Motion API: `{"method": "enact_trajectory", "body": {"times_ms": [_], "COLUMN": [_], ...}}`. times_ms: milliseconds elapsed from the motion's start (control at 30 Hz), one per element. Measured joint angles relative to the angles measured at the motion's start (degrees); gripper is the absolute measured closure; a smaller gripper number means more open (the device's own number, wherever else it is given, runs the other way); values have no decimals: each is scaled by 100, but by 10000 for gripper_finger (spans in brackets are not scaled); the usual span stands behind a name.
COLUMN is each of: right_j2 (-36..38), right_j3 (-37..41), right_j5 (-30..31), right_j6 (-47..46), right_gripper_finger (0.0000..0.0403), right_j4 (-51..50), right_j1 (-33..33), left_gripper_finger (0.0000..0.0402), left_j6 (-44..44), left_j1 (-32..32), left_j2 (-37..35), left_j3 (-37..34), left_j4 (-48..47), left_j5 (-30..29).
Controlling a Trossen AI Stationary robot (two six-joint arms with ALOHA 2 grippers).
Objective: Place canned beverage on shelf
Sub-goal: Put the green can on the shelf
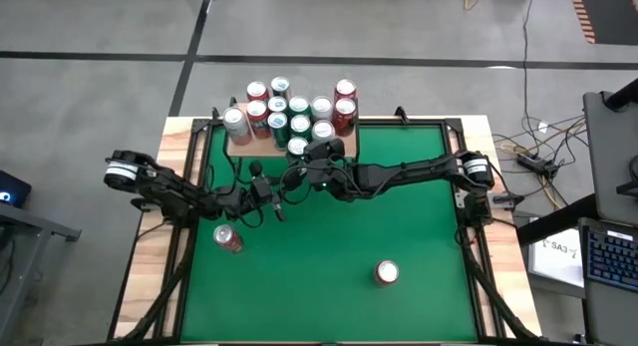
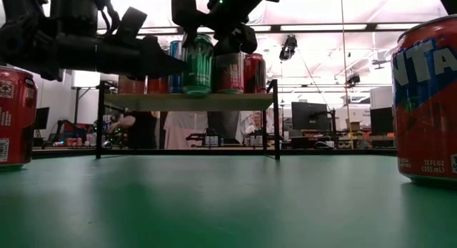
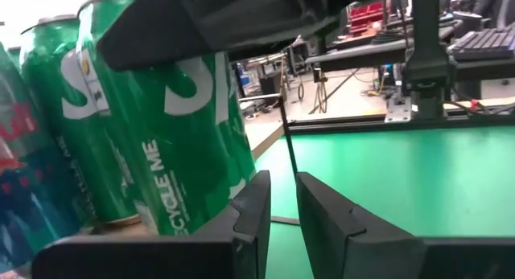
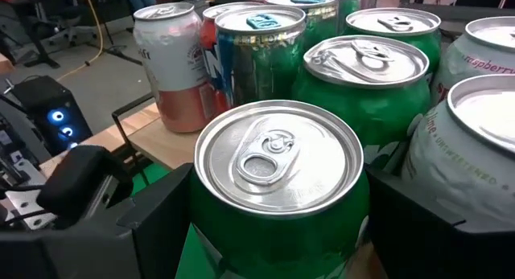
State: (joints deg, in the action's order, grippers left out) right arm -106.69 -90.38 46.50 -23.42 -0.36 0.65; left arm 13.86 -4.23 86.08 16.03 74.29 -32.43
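Right gripper (image 4: 278, 223): my fingers clasp a green aluminium can (image 4: 278, 190).
Can's place: on the small light-wood shelf (image 1: 242, 143), apparently resting.
Writing: "CYCLE ME".
Left gripper (image 3: 278, 207): nearly closed, empty.

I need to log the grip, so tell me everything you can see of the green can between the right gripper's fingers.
The green can is a soda can with white lettering, a silver top and an unopened pull tab. It stands upright at the front edge of the shelf, beside other green cans. The right gripper has a dark finger on each side of it.
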Motion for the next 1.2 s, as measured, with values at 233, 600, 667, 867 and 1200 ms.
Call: {"method": "enact_trajectory", "body": {"times_ms": [233, 600, 667, 867, 1200], "right_j2": [0, 1, 0, 1, 0], "right_j3": [-28, -32, -32, -32, -33], "right_j5": [-18, -37, -39, -24, -15], "right_j6": [11, 58, 72, 89, 87], "right_gripper_finger": [104, 104, 104, 104, 90], "right_j4": [38, 60, 63, 61, 59], "right_j1": [78, 199, 216, 245, 264], "left_gripper_finger": [354, 355, 355, 355, 355], "left_j6": [1, 198, 217, 205, 161], "left_j1": [187, 392, 409, 446, 572], "left_j2": [409, 980, 1047, 1107, 1107], "left_j3": [1, 390, 481, 535, 542], "left_j4": [446, 722, 722, 725, 729], "left_j5": [2, 20, 12, 32, 92]}}
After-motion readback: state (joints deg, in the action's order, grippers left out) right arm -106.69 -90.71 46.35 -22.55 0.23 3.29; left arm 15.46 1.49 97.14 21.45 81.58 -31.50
